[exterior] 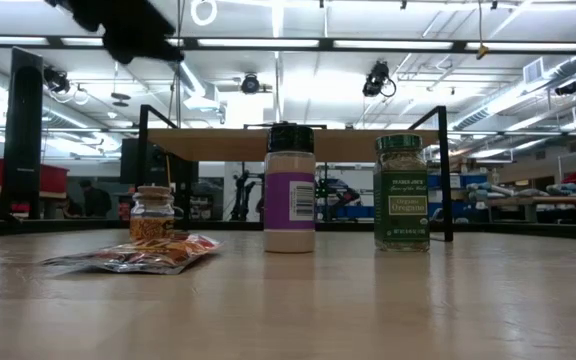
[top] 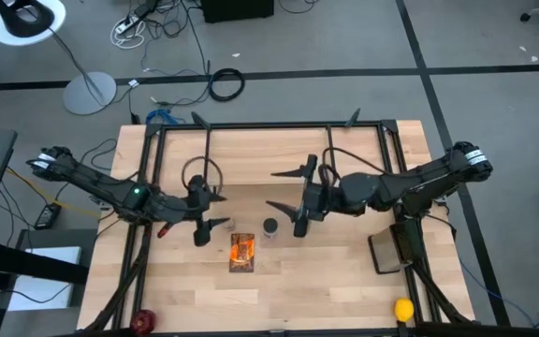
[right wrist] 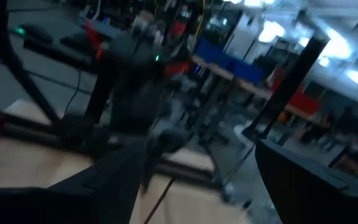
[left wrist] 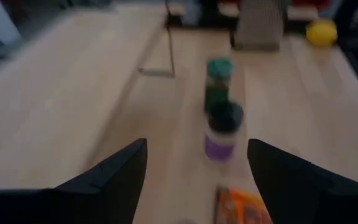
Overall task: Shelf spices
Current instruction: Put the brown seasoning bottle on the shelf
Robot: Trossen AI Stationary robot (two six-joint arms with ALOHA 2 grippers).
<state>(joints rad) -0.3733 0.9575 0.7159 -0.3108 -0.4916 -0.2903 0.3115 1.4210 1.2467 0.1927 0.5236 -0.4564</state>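
The spices stand near the table's middle: a flat orange packet [top: 241, 251] lying on the table, a tiny pale-capped jar [exterior: 152, 213] behind it, a dark-lidded purple-labelled jar [exterior: 289, 190] and a green-lidded jar [exterior: 401, 192], all upright on their bases. The shelf [exterior: 268, 145], a light board on thin black legs, stands behind them. My left gripper [top: 211, 211] hangs open to the left of the spices, tipped slightly down toward the purple jar [left wrist: 224, 130]. My right gripper [top: 286, 192] is open, raised high above the jars and pointing level.
A yellow ball [top: 402, 309] lies at the near right corner and a red object [top: 145, 321] at the near left edge. A dark grey block [top: 391, 251] sits by the right arm's base. Bare tabletop lies in front of the packet.
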